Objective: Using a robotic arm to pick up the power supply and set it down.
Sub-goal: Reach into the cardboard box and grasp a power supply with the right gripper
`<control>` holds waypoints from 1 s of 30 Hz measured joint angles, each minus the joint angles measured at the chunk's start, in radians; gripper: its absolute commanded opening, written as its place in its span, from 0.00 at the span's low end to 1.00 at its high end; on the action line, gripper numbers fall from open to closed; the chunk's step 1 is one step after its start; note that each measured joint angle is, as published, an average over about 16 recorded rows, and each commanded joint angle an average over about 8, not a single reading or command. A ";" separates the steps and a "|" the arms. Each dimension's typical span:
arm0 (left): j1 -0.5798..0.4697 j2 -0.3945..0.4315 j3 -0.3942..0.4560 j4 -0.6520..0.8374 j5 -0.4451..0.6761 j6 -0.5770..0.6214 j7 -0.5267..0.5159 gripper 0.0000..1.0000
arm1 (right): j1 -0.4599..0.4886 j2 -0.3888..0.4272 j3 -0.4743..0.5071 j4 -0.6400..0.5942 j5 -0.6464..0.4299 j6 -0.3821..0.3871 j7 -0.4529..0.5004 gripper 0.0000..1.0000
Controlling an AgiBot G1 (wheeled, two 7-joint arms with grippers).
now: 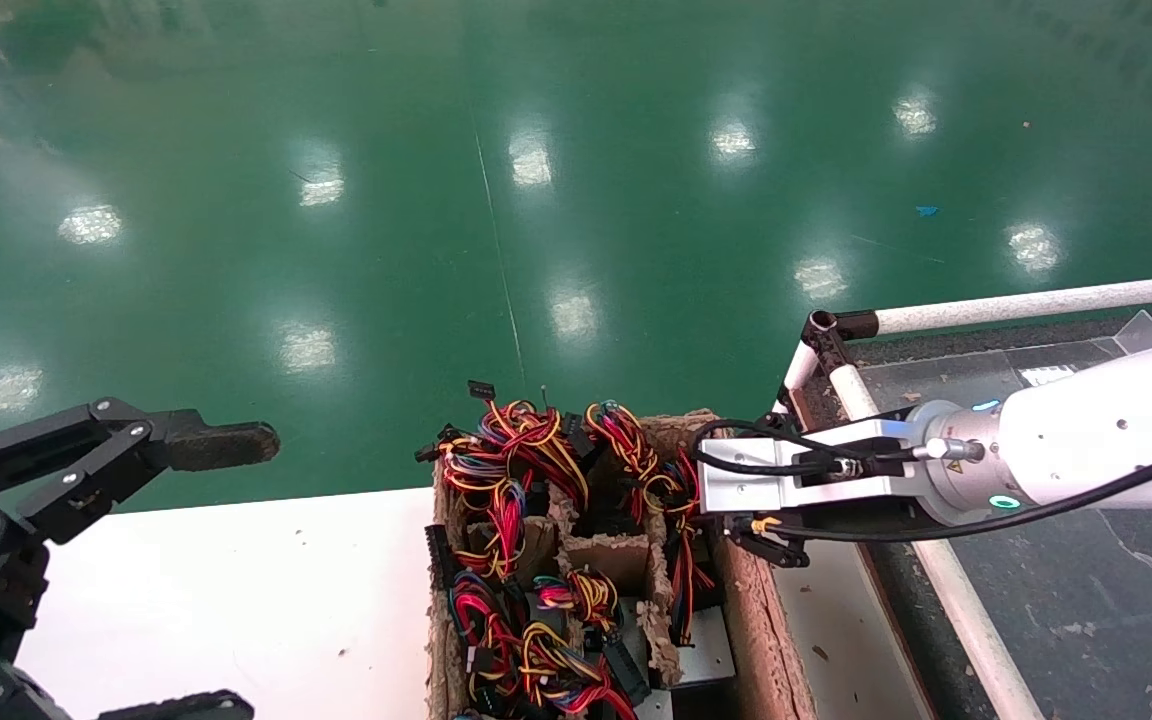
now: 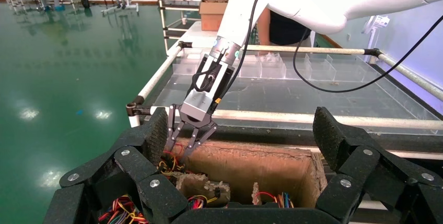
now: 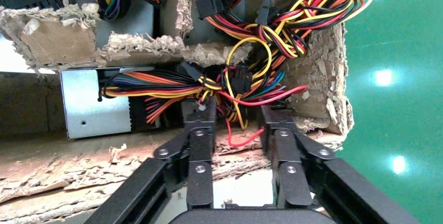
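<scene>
Power supply (image 3: 94, 110) behind tangled wires (image 3: 237, 85)

No writing, brand or number can be read anywhere here. A small yellow warning triangle sits on the silver wrist collar (image 1: 948, 462) of the right arm, its symbol too small to make out. A white label (image 1: 1048, 375) lies on the dark tray behind that arm, its print too small to read.
</scene>
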 measured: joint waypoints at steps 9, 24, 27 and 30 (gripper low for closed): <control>-0.001 -0.002 0.004 0.000 -0.002 -0.001 0.002 1.00 | -0.011 0.004 0.007 0.002 0.013 0.010 -0.002 0.00; -0.002 -0.004 0.009 0.000 -0.006 -0.003 0.005 1.00 | -0.047 0.022 0.032 0.004 0.058 0.044 -0.009 0.00; -0.002 -0.004 0.010 0.000 -0.007 -0.003 0.006 1.00 | -0.057 0.030 0.044 0.005 0.076 0.056 -0.012 0.00; -0.002 -0.005 0.011 0.000 -0.007 -0.004 0.007 1.00 | -0.067 0.039 0.058 0.005 0.097 0.070 -0.016 0.00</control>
